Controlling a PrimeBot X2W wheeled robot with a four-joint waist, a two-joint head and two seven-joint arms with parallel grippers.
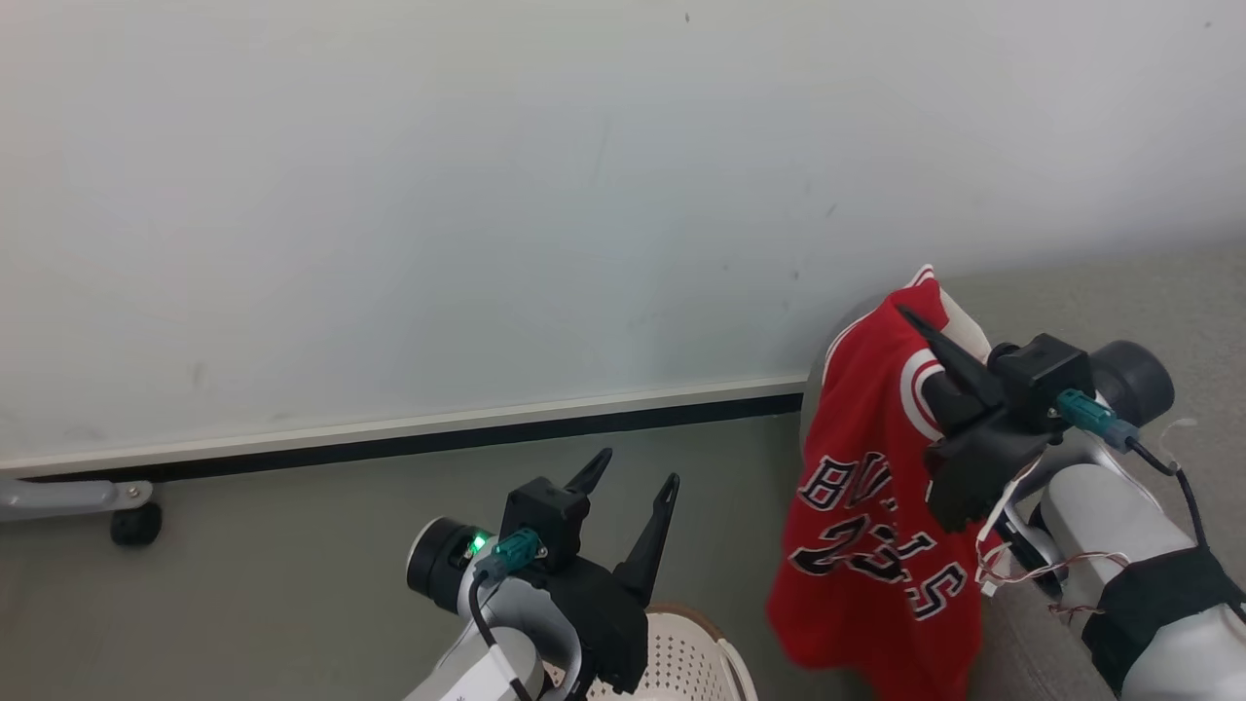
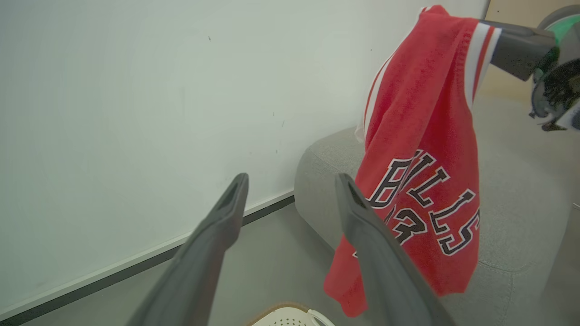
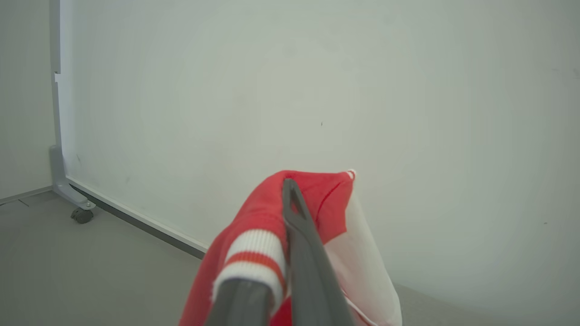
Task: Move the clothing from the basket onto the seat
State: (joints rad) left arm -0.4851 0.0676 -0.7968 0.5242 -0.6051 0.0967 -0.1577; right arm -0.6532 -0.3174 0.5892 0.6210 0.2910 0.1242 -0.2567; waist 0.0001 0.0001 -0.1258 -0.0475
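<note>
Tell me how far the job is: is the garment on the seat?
Done: one red jersey is out of the basket. In hand: the right gripper, jaws shut, holds it up beside the seat. Remaining: laying it down; the left gripper is open and empty. The basket's inside is hidden.

The basket (image 1: 696,652) is cut off by the bottom edge of the head view and partly covered by the left gripper (image 1: 640,465) and its arm, so its inside cannot be seen. The clothing (image 1: 866,487) runs off that same edge at its hem, its folds break up the lettering and the number beneath, and it hides a corner of the seat (image 1: 1090,292). In the right wrist view it wraps one finger of the right gripper (image 3: 290,194), whose base is a blur
</note>
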